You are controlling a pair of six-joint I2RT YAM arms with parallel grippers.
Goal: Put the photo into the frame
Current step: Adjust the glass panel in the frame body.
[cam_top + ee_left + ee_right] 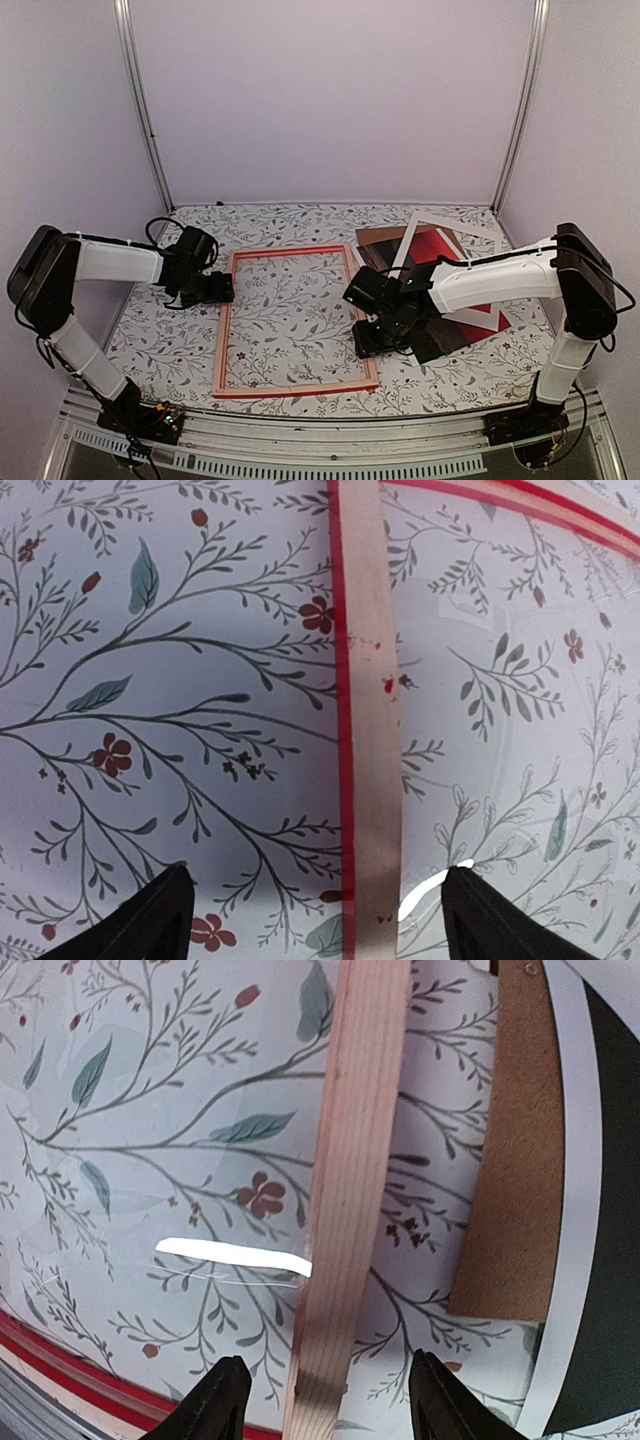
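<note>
The frame (295, 320) lies flat at mid-table with its pale wood back up and its red edges showing. My left gripper (212, 290) is over the left rail. In the left wrist view it (315, 925) stands open, with the rail (365, 730) running between the fingers and a gap on each side. My right gripper (378, 335) is over the right rail. In the right wrist view it (330, 1405) is open astride that rail (350, 1190). The photo (430, 247), red and dark brown, lies to the right, partly under a white mat and my right arm.
A white mat border (452, 218) lies tilted over the photo at the back right. A brown backing board (380, 238) sticks out beside it and lies close to the right rail (515, 1160). A clear pane glints inside the frame (230, 1255). Metal posts stand at the rear corners.
</note>
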